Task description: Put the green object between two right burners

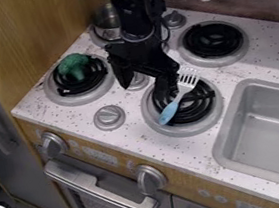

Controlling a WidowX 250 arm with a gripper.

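**Still to Line Up for the Pickup, Yet to Grab!**

Judging by this, at the reaching step: look at the claw [144, 86], spread wide, with nothing between its tips. Now find the green object [74, 66], resting on the near left burner [67, 99], well left of the claw and apart from it. Next, swing left, drop, close, then carry across to the gap between near right burner [190, 129] and far right burner [243, 47] (mind the fork [171, 111]!).
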